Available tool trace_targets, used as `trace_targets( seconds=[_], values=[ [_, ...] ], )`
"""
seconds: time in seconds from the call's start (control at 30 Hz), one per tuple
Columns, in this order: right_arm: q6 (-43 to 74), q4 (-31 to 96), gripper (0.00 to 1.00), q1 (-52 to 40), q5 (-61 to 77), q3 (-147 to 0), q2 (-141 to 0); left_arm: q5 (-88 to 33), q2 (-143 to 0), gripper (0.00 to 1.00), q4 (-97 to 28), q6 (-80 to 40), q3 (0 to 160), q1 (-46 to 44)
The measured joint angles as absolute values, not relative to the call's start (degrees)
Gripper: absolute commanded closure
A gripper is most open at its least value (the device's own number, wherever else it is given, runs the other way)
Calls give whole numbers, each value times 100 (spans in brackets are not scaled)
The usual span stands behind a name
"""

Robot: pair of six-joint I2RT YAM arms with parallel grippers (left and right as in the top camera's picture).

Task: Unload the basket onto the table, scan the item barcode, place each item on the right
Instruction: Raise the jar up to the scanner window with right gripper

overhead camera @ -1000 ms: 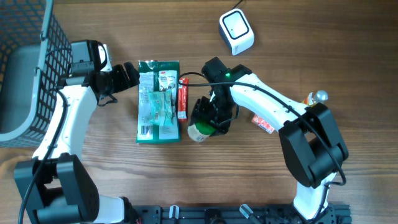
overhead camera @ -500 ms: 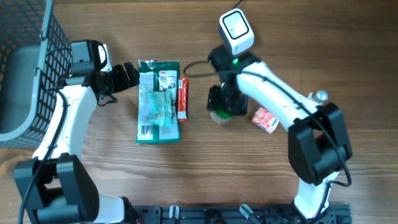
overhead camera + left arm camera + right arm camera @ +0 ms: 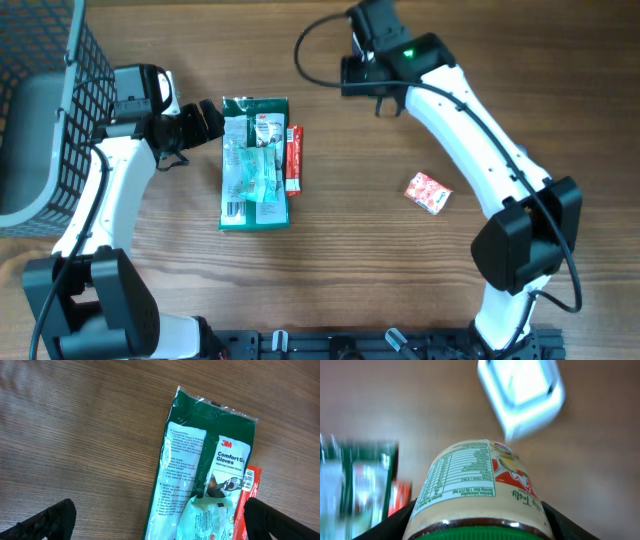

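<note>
Right tool (image 3: 477, 527) clenched on the jar (image 3: 480, 485), white scanner (image 3: 520, 395) just ahead. Left tool (image 3: 162, 522) released wide; glove pack (image 3: 200, 475) edge directly ahead, open tabletop (image 3: 75, 435) to its left.

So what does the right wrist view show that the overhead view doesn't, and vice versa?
Only the right wrist: a green-lidded jar held in the right claw, and the white scanner blurred beyond it. Only the overhead: the wire basket at far left, a small red-and-white packet lying alone, and the open left claw. Both: the green gloves pack with the red packet along its edge, blurred in the wrist view.
</note>
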State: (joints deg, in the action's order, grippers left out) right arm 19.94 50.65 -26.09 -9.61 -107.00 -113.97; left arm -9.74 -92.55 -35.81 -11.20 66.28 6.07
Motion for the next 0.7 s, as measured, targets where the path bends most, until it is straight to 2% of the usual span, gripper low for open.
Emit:
trace_targets(
  seconds=[0.1, 0.3, 0.7],
  values=[
    [1916, 4296, 93, -2287, -1138, -10685, -11515, -974, -9255, 0, -3581, -1120, 6628, 607],
    [1905, 3229, 93, -1688, -1094, -10626, -11915, -974, -9255, 0, -3581, -1120, 6628, 607],
    [1872, 1789, 92, -1699, -620, -10621, -12470, -974, -9255, 0, -3581, -1122, 6628, 607]
  ],
)
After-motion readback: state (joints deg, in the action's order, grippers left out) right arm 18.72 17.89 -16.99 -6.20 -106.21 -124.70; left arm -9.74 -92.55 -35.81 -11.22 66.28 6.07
